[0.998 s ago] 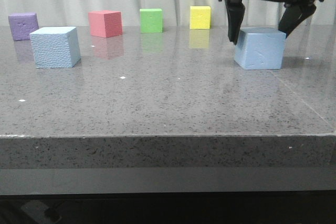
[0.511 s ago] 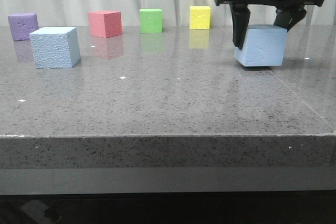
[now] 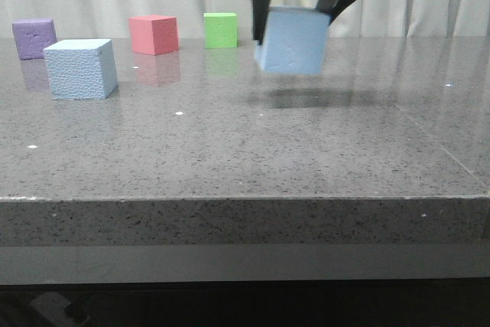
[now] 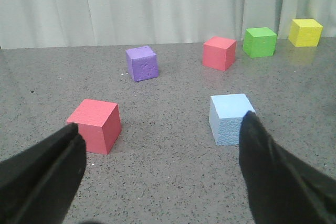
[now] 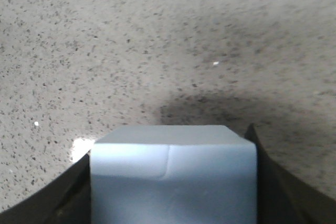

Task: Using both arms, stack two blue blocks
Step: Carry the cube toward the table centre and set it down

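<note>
Right gripper (image 3: pixel 300 7) clamped on smooth blue block (image 3: pixel 292 41) — lifted clear of table (image 3: pixel 245 151), left gripper (image 4: pixel 163 171) wide.

A grey speckled stone table (image 3: pixel 253 151) fills the lower two thirds of the front view. At the left rests a pebbled pale blue foam cube (image 3: pixel 80 69), with a purple cube (image 3: pixel 34 38) just behind it at the far left. Along the back edge stand a red cube (image 3: pixel 154 34) and a green cube (image 3: pixel 220 30).
</note>
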Action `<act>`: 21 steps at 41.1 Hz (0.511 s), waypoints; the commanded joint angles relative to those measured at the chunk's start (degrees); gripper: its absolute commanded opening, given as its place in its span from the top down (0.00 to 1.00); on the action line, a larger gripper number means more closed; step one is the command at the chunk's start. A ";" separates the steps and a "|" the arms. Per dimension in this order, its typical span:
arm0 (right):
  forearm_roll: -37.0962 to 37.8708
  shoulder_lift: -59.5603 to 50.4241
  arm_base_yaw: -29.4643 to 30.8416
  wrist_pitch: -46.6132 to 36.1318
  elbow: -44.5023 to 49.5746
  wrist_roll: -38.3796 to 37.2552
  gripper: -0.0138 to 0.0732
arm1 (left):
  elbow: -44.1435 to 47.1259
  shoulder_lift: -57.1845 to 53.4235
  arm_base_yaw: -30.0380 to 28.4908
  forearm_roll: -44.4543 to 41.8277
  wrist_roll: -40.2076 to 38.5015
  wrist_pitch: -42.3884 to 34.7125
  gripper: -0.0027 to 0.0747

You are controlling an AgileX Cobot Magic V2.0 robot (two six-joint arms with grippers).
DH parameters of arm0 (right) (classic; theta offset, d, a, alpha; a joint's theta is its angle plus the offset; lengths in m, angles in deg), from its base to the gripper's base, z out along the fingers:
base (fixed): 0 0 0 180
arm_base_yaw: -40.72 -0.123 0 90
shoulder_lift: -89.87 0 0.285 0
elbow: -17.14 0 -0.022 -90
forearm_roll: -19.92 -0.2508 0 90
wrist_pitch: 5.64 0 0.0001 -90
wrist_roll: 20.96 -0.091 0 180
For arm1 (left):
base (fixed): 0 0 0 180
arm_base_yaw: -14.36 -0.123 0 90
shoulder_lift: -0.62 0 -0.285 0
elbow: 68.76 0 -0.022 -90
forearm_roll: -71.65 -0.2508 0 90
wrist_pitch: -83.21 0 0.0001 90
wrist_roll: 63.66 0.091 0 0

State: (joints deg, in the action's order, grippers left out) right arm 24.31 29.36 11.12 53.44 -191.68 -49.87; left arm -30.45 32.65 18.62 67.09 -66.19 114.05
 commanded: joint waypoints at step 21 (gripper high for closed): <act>0.51 3.66 -1.88 -1.79 -8.75 -3.73 0.08 | -1.82 0.96 -0.13 -0.20 -0.23 -4.84 0.21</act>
State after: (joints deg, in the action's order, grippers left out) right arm 24.47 36.83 9.19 52.98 -197.86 -53.49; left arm -30.45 32.65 18.62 67.09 -66.19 113.96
